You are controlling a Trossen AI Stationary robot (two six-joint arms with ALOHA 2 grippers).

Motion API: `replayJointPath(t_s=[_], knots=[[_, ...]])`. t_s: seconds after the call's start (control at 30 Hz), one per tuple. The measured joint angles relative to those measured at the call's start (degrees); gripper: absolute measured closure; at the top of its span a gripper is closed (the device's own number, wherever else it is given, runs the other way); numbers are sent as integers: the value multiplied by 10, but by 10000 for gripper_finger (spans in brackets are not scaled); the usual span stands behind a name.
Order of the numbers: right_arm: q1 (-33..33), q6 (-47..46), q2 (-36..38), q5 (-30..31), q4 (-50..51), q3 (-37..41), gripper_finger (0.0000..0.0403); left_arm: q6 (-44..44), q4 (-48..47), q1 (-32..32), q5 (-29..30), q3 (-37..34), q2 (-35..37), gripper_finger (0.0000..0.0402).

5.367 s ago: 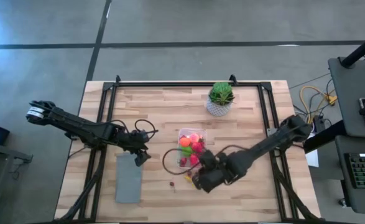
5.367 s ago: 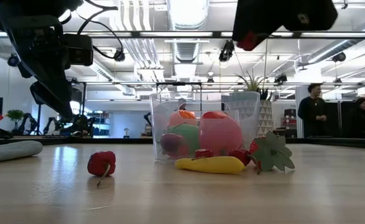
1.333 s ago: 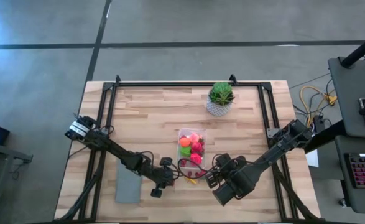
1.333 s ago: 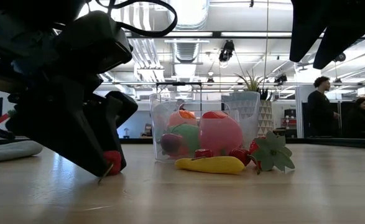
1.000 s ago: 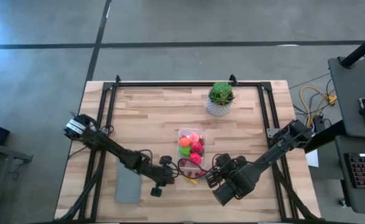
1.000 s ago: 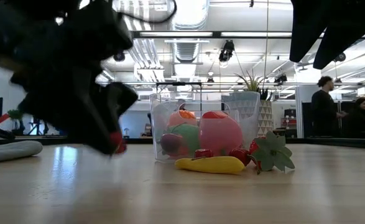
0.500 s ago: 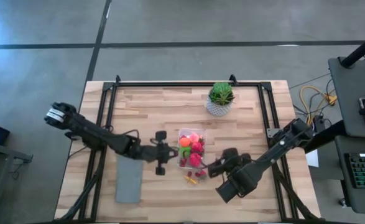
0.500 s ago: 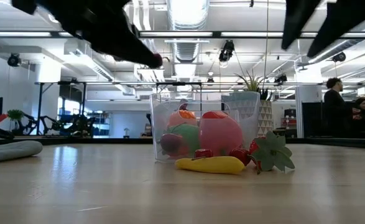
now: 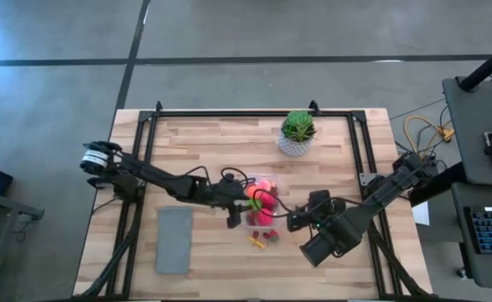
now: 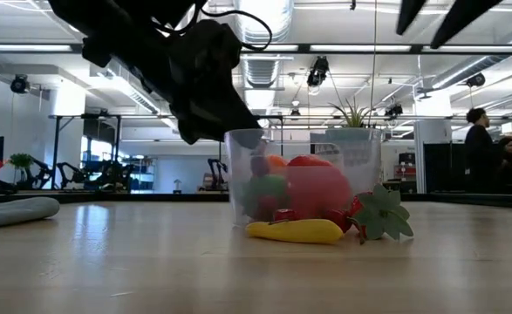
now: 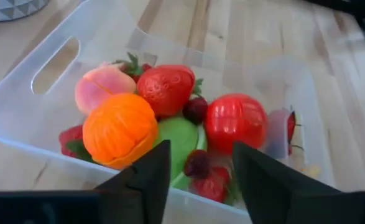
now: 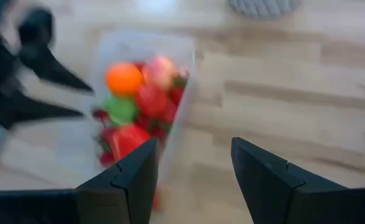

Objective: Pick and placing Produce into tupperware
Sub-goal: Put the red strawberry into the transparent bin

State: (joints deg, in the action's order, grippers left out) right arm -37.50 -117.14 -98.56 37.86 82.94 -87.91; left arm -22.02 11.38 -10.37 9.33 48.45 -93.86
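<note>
The clear tupperware tub [image 9: 260,204] [image 10: 360,148] stands near the table's middle. It holds an orange ball [image 11: 120,129], strawberry [image 11: 165,89], pink peach [image 11: 104,87], green piece [image 11: 177,138], red tomato [image 11: 235,121] and dark berries. My left gripper [image 9: 235,201] [image 11: 201,149] hangs open above the tub's left rim with nothing between its fingers. My right gripper [image 9: 296,220] [image 12: 193,143] is open and raised to the right of the tub. A yellow piece [image 10: 295,230] and a leafy green piece [image 10: 382,214] lie on the table against the tub's near side. My left gripper stands open over the tub's left rim [image 10: 242,133], coming from the table's left and slanting down. Whether a finger touches that rim, I cannot tell.
A green spiky plant in a white pot [image 9: 297,132] stands toward the far edge. A flat grey rectangle [image 9: 173,239] [image 10: 16,211] lies near the left. Loose red and yellow bits [image 9: 262,239] lie on the near side of the tub. A person shows in the room behind.
My left gripper rose from the table carrying a small red berry and swung right and toward the far edge to the tub. The berry is no longer at its fingertips. The tub has slid slightly toward the table's right. My right gripper moved toward the far edge.
</note>
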Motion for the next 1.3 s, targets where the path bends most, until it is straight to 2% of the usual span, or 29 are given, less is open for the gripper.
replayJointPath(t_s=[0.13,0.23,0.3,0.47,0.6,0.8,0.87,0.97,1.1,1.3], knots=[[-8,78,-8,-74,-18,1,209,0,2,-3,-7,-2,14,206],[-26,123,-12,-83,-52,1,209,0,3,-12,-7,-1,47,188],[-41,121,-15,-92,-72,4,209,1,-6,-20,-6,-1,72,183],[-40,68,-18,-182,-150,33,209,1,-35,-35,-1,-2,135,182],[-15,64,-21,-212,-264,83,209,0,-106,-37,17,-2,175,182],[24,96,-40,-239,-419,133,209,-5,-280,-45,19,-5,230,182],[33,97,-50,-240,-421,136,209,-27,-328,-50,18,-13,245,182],[45,108,-67,-248,-420,136,209,-58,-351,-62,18,-33,266,182],[62,130,-91,-278,-430,133,209,-76,-347,-76,18,-56,288,182],[79,135,-101,-263,-430,132,209,-77,-345,-79,19,-76,302,182]])
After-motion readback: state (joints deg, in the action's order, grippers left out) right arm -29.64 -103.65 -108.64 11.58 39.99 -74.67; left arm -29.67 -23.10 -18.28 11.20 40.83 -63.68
